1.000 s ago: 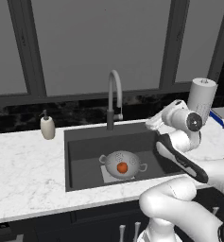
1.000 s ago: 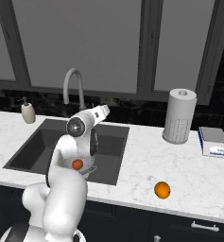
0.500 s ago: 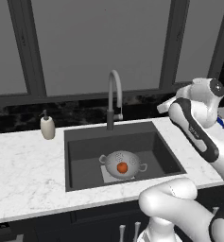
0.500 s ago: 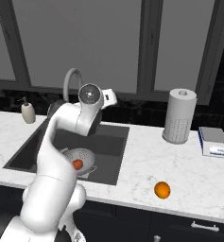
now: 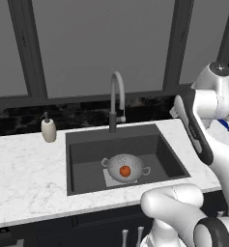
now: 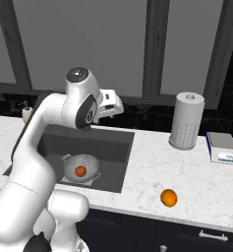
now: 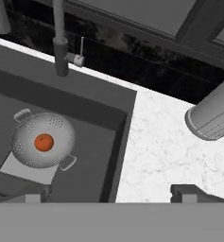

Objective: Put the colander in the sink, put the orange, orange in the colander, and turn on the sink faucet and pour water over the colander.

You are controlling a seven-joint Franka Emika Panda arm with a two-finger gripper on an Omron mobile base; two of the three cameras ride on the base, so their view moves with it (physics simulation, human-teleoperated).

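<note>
The silvery colander (image 5: 125, 166) (image 6: 81, 167) (image 7: 42, 139) stands on the lighter patch of the dark sink (image 5: 159, 154) (image 6: 113, 152) (image 7: 99, 142). Inside it lies the darker reddish orange (image 5: 125, 171) (image 6: 80, 171) (image 7: 44, 142). On the counter right of the sink, near the front edge, lies the brighter orange (image 6: 168, 198). The gooseneck faucet (image 5: 115, 101) (image 7: 60, 42) arches over the sink's back. My gripper (image 6: 111, 104) (image 7: 111, 194) hangs high above the sink's right rim. It is open and holds nothing, its tips far apart in the hand view.
A beige soap pump (image 5: 49, 130) (image 6: 25, 110) stands left of the sink. On the right counter are a paper towel roll (image 6: 187, 120) (image 7: 212, 118) and a small scale (image 6: 221, 147). Dark windows rise behind the backsplash.
The arm has lifted out of the sink and swung up and to the right. The colander and the orange in it have stayed put.
</note>
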